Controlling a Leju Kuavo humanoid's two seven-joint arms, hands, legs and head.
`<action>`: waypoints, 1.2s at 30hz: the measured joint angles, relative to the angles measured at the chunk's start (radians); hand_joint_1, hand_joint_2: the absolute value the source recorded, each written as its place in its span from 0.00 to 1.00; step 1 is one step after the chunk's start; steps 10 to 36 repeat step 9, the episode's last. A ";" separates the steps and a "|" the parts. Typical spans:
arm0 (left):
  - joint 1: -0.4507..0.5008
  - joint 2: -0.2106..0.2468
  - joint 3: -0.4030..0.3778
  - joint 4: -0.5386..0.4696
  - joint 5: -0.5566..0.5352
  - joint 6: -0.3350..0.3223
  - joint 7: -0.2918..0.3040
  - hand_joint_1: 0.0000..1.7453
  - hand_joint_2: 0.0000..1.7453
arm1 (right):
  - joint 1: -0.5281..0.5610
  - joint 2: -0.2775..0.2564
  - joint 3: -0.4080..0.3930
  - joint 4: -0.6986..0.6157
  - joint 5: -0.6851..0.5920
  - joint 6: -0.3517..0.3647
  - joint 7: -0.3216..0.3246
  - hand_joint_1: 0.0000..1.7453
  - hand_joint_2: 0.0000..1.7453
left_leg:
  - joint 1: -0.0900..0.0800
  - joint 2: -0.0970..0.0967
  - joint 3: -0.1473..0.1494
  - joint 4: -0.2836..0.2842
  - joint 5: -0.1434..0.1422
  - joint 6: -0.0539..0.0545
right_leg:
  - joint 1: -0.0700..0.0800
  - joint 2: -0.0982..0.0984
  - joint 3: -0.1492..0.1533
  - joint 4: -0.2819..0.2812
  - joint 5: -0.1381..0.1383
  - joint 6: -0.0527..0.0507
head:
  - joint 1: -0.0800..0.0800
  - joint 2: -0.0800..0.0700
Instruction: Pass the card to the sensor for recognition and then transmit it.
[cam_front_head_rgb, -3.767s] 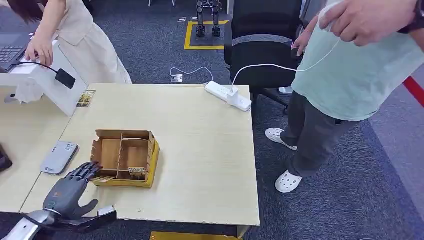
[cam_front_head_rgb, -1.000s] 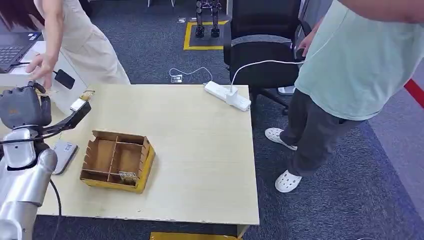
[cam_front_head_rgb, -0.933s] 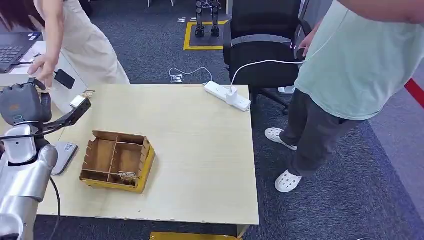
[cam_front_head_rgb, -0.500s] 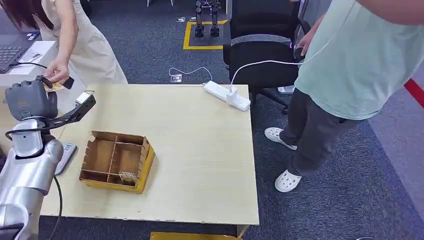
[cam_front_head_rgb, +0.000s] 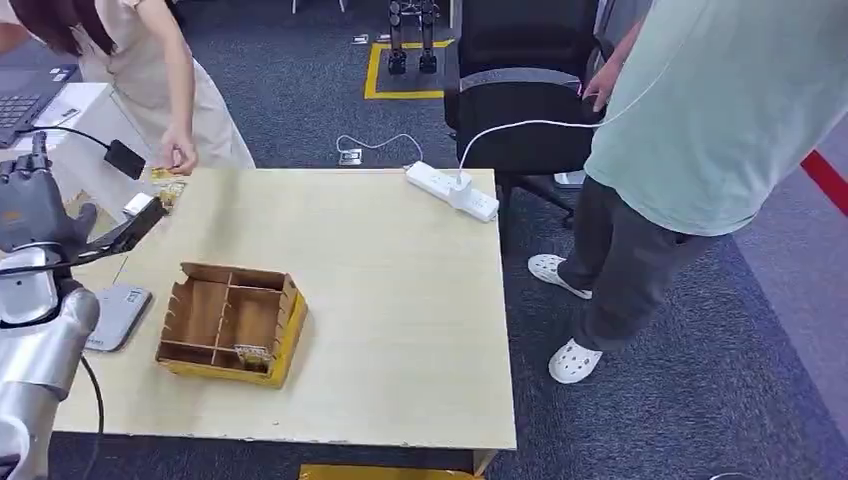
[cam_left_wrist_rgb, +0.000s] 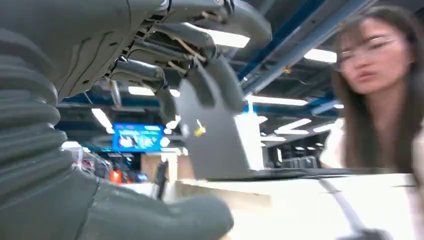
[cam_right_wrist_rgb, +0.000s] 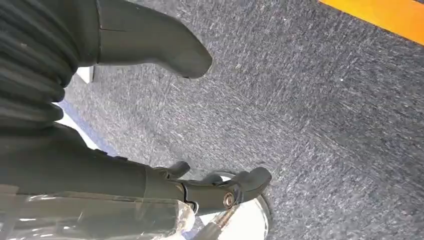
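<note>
The left robot hand (cam_front_head_rgb: 35, 215) is raised at the left edge of the head view, over the near-left part of the pale wooden surface (cam_front_head_rgb: 400, 300). In the left wrist view its fingers (cam_left_wrist_rgb: 165, 45) are spread apart with nothing between them, thumb low and the darker fingers stretched out above, so this robot hand is open and holds nothing.

The card (cam_front_head_rgb: 167, 175) is in a person's hand (cam_front_head_rgb: 180, 155) at the far-left corner of the surface. It looks small and flat, yellowish with a darker printed pattern (too small to read any detail). Just beside it a second, similar card (cam_front_head_rgb: 170, 192) lies flat on the surface.

The sensor (cam_front_head_rgb: 115, 315), a flat light-grey pad with rounded corners, lies near the left edge of the surface, just beside a brown cardboard box with dividers (cam_front_head_rgb: 232, 322) that sits on a yellow base. A small printed piece stands in its near compartment.

A white power strip (cam_front_head_rgb: 452, 191) lies at the far edge of the surface, with a white cable rising from it.

The right robot hand (cam_right_wrist_rgb: 150, 45) hangs over grey carpet, thumb held apart from the fingers, gripping nothing.
</note>
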 joint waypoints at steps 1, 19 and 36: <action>0.034 0.031 0.022 -0.010 0.027 0.008 -0.008 0.00 1.00 | 0.005 0.000 -0.003 0.000 -0.002 -0.002 0.000 0.00 1.00 | 0.000 0.001 0.000 0.000 -0.001 -0.002 | 0.000 0.001 0.000 0.000 0.000 -0.001 | 0.000 0.000; 0.357 0.183 0.317 -0.147 0.181 0.011 -0.117 0.00 1.00 | 0.024 0.000 -0.021 0.005 -0.014 -0.010 -0.003 0.00 1.00 | 0.000 0.010 0.003 -0.001 -0.006 -0.006 | 0.000 0.009 -0.003 0.001 -0.004 -0.004 | -0.003 0.000; 0.357 0.183 0.317 -0.147 0.181 0.011 -0.117 0.00 1.00 | 0.024 0.000 -0.021 0.005 -0.014 -0.010 -0.003 0.00 1.00 | 0.000 0.010 0.003 -0.001 -0.006 -0.006 | 0.000 0.009 -0.003 0.001 -0.004 -0.004 | -0.003 0.000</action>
